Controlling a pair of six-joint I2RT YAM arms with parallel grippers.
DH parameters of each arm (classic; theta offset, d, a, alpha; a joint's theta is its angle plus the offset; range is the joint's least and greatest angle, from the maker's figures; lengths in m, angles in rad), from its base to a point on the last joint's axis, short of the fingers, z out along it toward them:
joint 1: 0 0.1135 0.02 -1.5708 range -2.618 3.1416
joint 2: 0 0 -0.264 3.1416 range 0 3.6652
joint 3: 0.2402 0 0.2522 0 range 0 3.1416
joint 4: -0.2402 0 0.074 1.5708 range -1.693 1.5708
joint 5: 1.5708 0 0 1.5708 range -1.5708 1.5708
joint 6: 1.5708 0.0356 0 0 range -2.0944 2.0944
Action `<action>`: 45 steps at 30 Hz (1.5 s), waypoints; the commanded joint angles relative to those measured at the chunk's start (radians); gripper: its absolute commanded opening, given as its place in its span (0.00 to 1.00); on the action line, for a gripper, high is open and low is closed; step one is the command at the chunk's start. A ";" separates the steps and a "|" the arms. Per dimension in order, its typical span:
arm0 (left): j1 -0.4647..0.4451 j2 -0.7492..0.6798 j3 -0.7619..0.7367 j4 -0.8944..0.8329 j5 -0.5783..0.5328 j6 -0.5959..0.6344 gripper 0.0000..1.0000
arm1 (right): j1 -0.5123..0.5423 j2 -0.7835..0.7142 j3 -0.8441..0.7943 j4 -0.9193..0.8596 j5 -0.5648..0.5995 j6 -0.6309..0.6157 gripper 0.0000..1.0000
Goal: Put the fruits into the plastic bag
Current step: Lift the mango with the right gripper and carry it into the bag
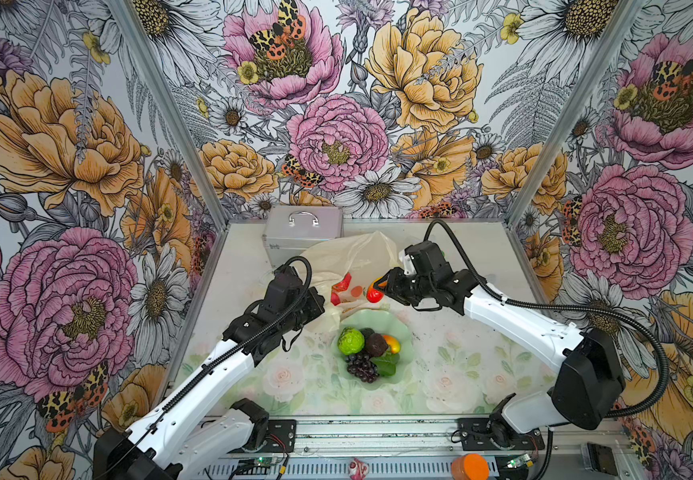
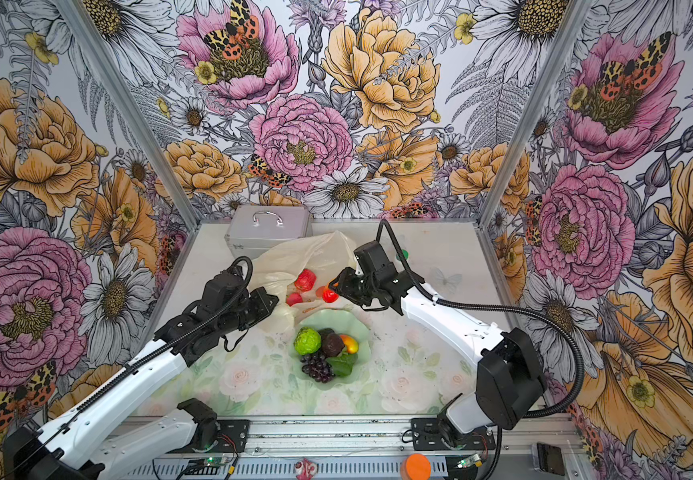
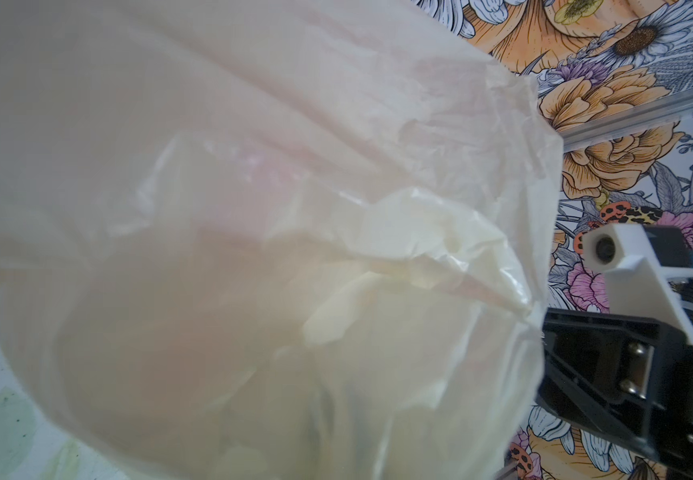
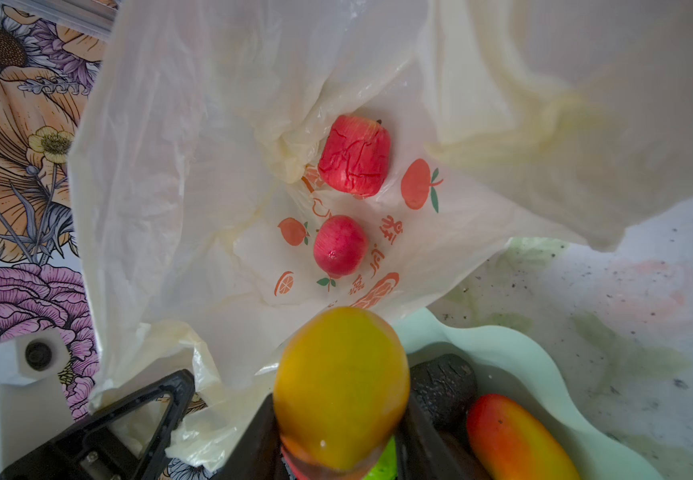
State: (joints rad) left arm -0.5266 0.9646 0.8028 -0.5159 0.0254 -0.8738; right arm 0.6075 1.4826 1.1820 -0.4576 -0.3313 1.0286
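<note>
Two mangoes (image 4: 340, 386), two red fruits (image 4: 355, 156), one grape bunch (image 1: 361, 365), one bag (image 4: 212, 124)

Floral walls (image 1: 336, 137), pale rose-printed tabletop (image 1: 453, 374)

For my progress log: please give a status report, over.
Left gripper shut on plastic bag rim, mouth open. Right gripper shut on mango at the mouth. Apple, red berry already inside. Nothing in the way.

Bag (image 4: 162, 166) mouth gapes wide, a clear lane straight in past the mango (image 4: 340, 386) in the right tool (image 1: 378, 287). Inside, an apple (image 4: 340, 245) and a wrinkled red fruit (image 4: 355, 156) sit deep, room around both. Left tool (image 2: 270, 305) pinches the rim, holding that side open. Bowl (image 1: 405, 332) crowds just before the opening, metal case (image 1: 301, 232) walls the back; bare bench (image 1: 482, 374) to the right lies open.
</note>
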 commanded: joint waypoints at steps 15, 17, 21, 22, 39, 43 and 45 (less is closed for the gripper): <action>-0.034 -0.032 0.018 0.011 -0.035 -0.002 0.00 | -0.005 0.329 0.253 0.178 -0.182 0.070 0.35; -0.037 -0.032 0.017 0.012 -0.036 -0.005 0.00 | 0.001 0.370 0.280 0.199 -0.195 0.087 0.35; -0.041 -0.027 0.016 0.013 -0.038 -0.014 0.00 | 0.016 0.459 0.338 0.246 -0.227 0.128 0.35; -0.040 -0.024 0.015 0.013 -0.038 -0.015 0.00 | 0.019 0.482 0.351 0.265 -0.235 0.145 0.35; -0.045 0.009 0.038 0.071 -0.041 -0.030 0.00 | 0.075 0.788 0.536 0.527 -0.331 0.363 0.39; -0.053 0.001 0.029 0.071 -0.061 -0.062 0.00 | 0.082 0.836 0.576 0.521 -0.340 0.363 0.46; -0.052 -0.008 0.019 0.070 -0.069 -0.085 0.00 | 0.083 0.855 0.589 0.522 -0.346 0.362 0.49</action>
State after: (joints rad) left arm -0.5732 0.9707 0.8143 -0.4686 -0.0101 -0.9192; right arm 0.6827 2.3020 1.7321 0.0425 -0.6575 1.3834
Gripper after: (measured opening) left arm 0.047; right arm 0.480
